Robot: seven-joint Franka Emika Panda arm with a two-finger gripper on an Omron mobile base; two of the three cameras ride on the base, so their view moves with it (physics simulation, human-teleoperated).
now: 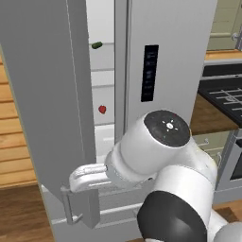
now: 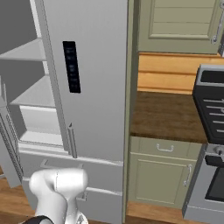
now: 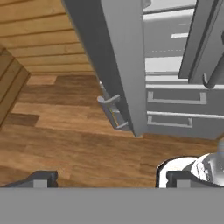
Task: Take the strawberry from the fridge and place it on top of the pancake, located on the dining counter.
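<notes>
The fridge (image 1: 175, 56) is standing with its left door (image 1: 47, 94) swinging wide open, and the arm (image 1: 156, 156) is reaching low toward the foot of that door. Inside, the strawberry (image 1: 102, 109) is sitting on a white shelf in the gap between the open door and the closed right door, with a small dark green item (image 1: 97, 45) lying on a higher shelf above it. In the hand view the gripper (image 3: 109, 178) is hanging over the wooden floor (image 3: 65, 131), its two finger tips (image 3: 40, 178) standing well apart and holding nothing. It is looking at the open door's lower edge and handle (image 3: 111, 111), with the fridge's lower drawers (image 3: 175, 109) just to the right.
</notes>
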